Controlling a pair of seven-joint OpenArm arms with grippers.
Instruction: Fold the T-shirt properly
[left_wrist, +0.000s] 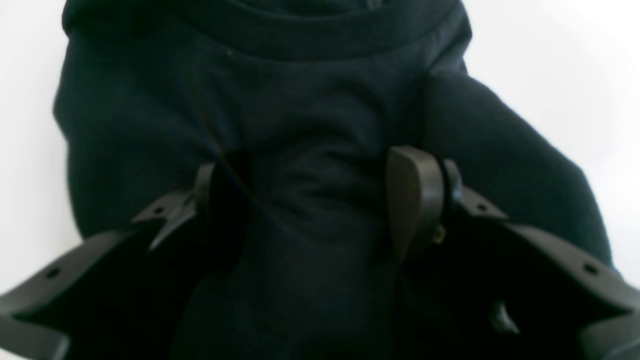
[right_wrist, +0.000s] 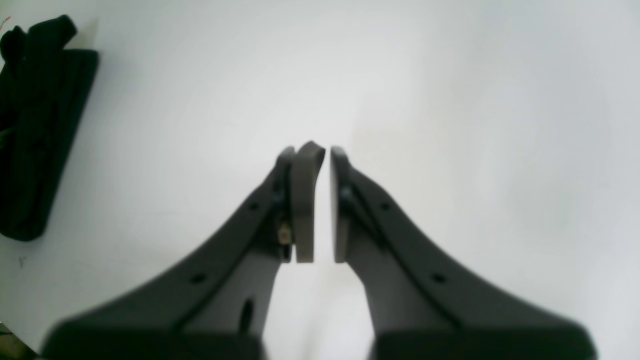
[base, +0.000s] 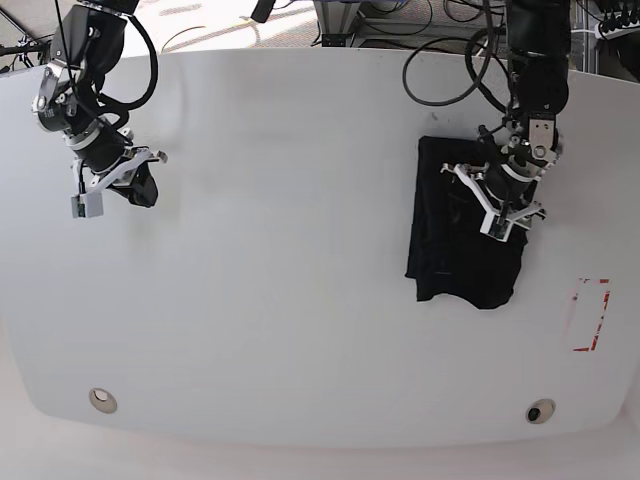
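Observation:
The black T-shirt (base: 460, 240) lies folded into a narrow upright rectangle on the right of the white table (base: 300, 250). My left gripper (base: 497, 205) is over its upper right part. In the left wrist view the shirt (left_wrist: 310, 100) fills the frame, and the left gripper (left_wrist: 320, 200) is open with its jaws on either side of a raised ridge of fabric. My right gripper (base: 140, 188) hangs over bare table at the far left. In the right wrist view it (right_wrist: 320, 150) is empty with only a thin slit between the pads. The shirt (right_wrist: 35, 125) shows at that view's left edge.
A red-outlined rectangle (base: 590, 315) is marked on the table right of the shirt. Two round fittings (base: 102, 400) (base: 540, 411) sit near the front edge. Cables (base: 440, 60) hang at the back behind the left arm.

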